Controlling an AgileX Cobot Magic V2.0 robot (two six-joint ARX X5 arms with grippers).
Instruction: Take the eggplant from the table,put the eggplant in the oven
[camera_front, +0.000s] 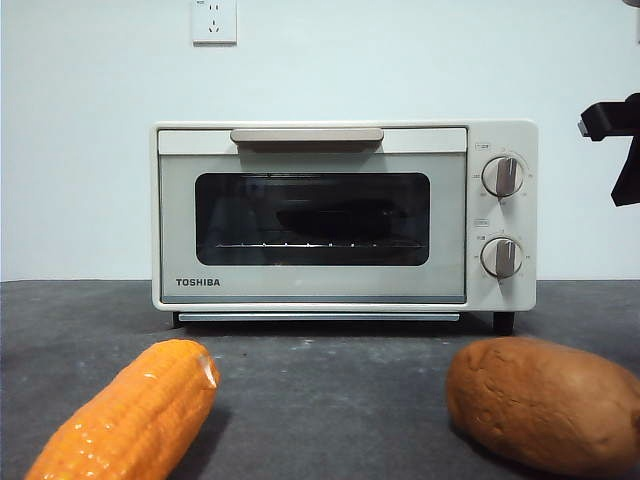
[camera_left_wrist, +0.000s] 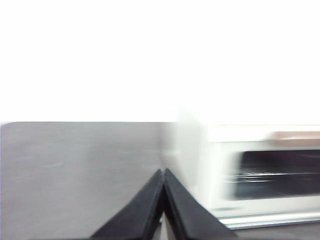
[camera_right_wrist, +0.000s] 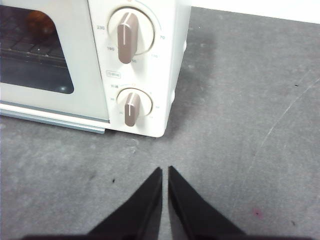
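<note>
The cream-white oven (camera_front: 345, 215) stands at the back of the table (camera_front: 330, 385) with its door closed. Behind the dark glass a dark elongated shape, seemingly the eggplant (camera_front: 335, 214), lies on the wire rack. My right gripper (camera_right_wrist: 165, 171) hovers shut and empty over bare tabletop in front of the oven's knob side (camera_right_wrist: 131, 70); its arm shows as a black tip (camera_front: 618, 140) at the right edge of the front view. My left gripper (camera_left_wrist: 163, 173) is shut and empty beside the oven's other end (camera_left_wrist: 260, 170), in a blurred picture.
An orange corn cob (camera_front: 130, 415) lies at the near left and a brown sweet potato (camera_front: 545, 400) at the near right. A wall socket (camera_front: 214, 20) sits on the white wall behind the oven.
</note>
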